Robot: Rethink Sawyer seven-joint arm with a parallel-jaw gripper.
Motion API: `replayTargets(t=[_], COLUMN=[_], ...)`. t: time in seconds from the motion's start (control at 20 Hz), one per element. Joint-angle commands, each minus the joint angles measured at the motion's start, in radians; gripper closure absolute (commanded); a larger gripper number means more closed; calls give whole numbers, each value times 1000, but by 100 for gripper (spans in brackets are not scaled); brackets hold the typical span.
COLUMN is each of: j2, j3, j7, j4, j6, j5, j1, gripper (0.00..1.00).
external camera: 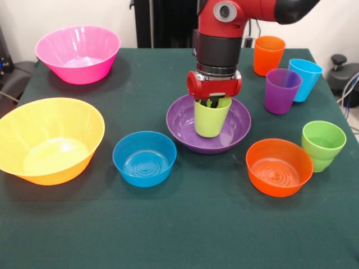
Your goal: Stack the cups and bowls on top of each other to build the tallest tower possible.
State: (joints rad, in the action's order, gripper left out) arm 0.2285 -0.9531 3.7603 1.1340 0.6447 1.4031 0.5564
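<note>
A wide purple bowl (182, 120) sits at the table's middle. A lime-yellow cup (211, 120) stands mouth up inside it, leaning a little. My gripper (212, 103) comes down at a slant onto the cup's rim, and its black fingers show in the cup's mouth, shut on the cup's wall. Whether the cup's base touches the bowl is hidden. A small blue bowl (144, 158) lies front left of the purple bowl and a small orange bowl (279, 167) front right.
At the left are a big pink bowl (78, 53) and a big yellow-orange bowl (49, 140). On the right stand an orange cup (268, 55), a purple cup (281, 91), a light blue cup (305, 78) and a green cup (322, 144).
</note>
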Motion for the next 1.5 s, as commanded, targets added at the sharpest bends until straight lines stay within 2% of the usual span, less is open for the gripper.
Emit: replayTargets(t=[0.05,0.85,1.5], j2=[79,91,80], j3=[177,171,170], j7=[139,190,200], j4=[-70,-70,-59], j6=[40,63,76], j5=[28,77,87], j1=[-13,1,7], gripper=[100,100,100])
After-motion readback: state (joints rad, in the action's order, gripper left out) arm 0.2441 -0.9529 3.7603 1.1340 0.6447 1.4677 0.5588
